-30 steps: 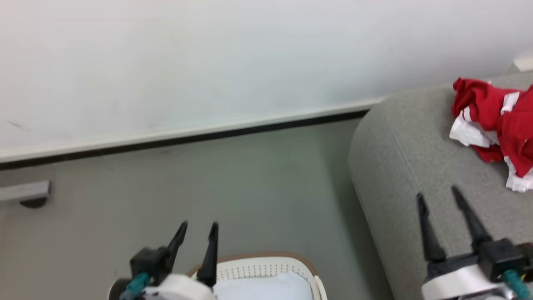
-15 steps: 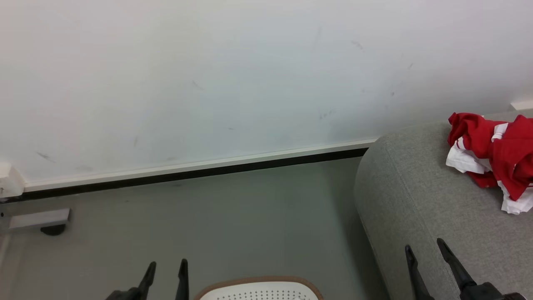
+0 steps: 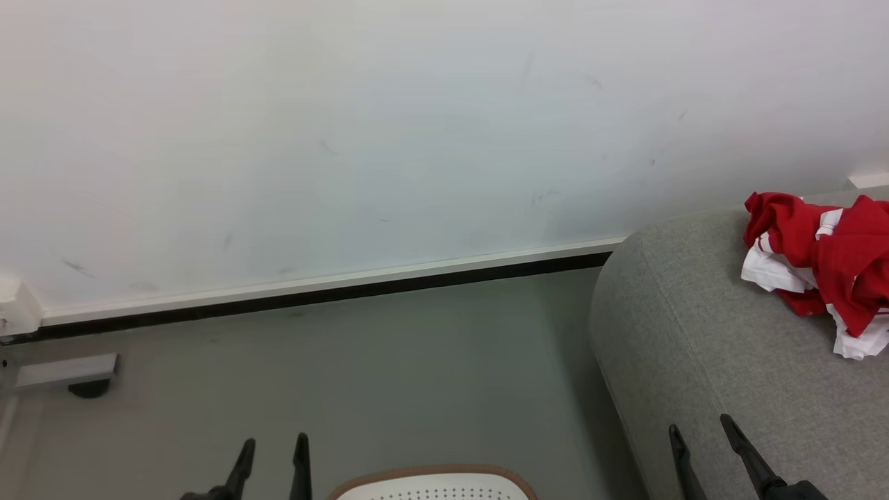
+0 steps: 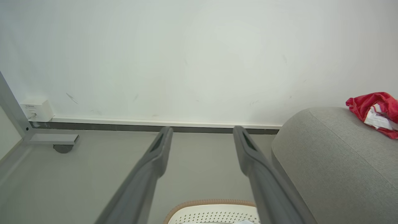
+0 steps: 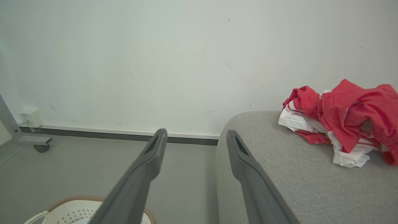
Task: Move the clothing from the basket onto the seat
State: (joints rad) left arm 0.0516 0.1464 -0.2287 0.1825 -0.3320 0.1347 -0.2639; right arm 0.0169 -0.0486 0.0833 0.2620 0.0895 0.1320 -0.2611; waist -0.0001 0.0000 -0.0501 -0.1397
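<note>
ITEM: clothing (image 3: 826, 264). Loc.: on seat (image 3: 694, 347), far end, near wall (image 3: 347, 139). Crumpled pile, not spread.

POS. vs grippers:
- R gripper (image 3: 699, 422): pile lies up and to the right of it in head view, well apart. Fingers over seat's near part, not touching cloth. Spread wide, nothing held.
- L gripper (image 3: 275, 439): over floor (image 3: 417, 361), much further from pile, across seat's rounded edge. Spread wide, nothing held.
- Basket (image 3: 434, 482): at bottom edge of head view, between the grippers, just right of L gripper. On floor beside seat. Contents: cannot tell, mostly cut off.

VIEW NOTES:
- Head: pile cut by right edge.
- R wrist: nearly whole pile, white layers under red, a dark mark on the red (unreadable); basket's white handle at lower left.
- L wrist: a small corner of pile; wall box (image 4: 33, 109) low on wall at left, caster (image 4: 62, 148) under a grey frame foot; scrap of pale lining in basket.

LOOK: bright red fabric, white stripes and trim, white folds poking out at front and left. Seat grey, woven. Basket white, perforated, tan rim.
</note>
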